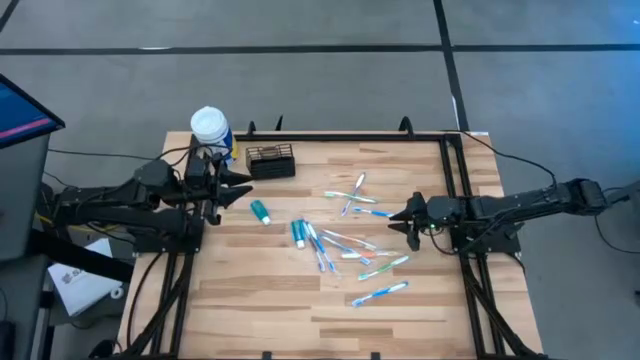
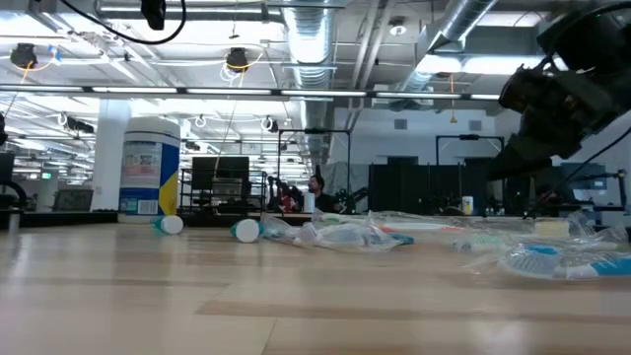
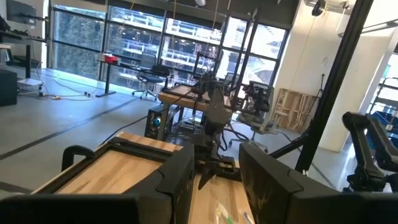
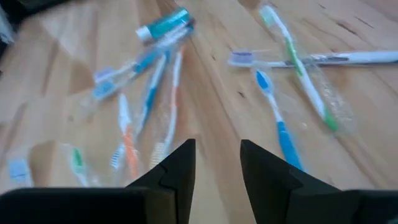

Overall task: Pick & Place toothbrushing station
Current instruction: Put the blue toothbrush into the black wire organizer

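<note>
The toothbrushing station, a small black wire-mesh caddy (image 1: 271, 161), stands on the wooden table (image 1: 260, 300) near its far edge, beside a blue-labelled bottle with a white cap (image 1: 210, 128). My left gripper (image 1: 240, 186) hovers open and empty just near and left of the caddy, pointing toward the table's right; the left wrist view (image 3: 216, 171) shows the gap between its fingers. My right gripper (image 1: 400, 222) is open and empty at the right, pointing toward a scatter of toothbrushes (image 1: 345, 240); the right wrist view (image 4: 217, 155) shows it above them.
Several wrapped toothbrushes (image 4: 283, 124) and two teal toothpaste tubes (image 1: 260, 211) (image 1: 298, 233) lie spread over the table's middle. The bottle (image 2: 148, 166) stands at the far left corner. Bare wood lies along the near edge. A black frame rail (image 1: 350, 135) runs along the far edge.
</note>
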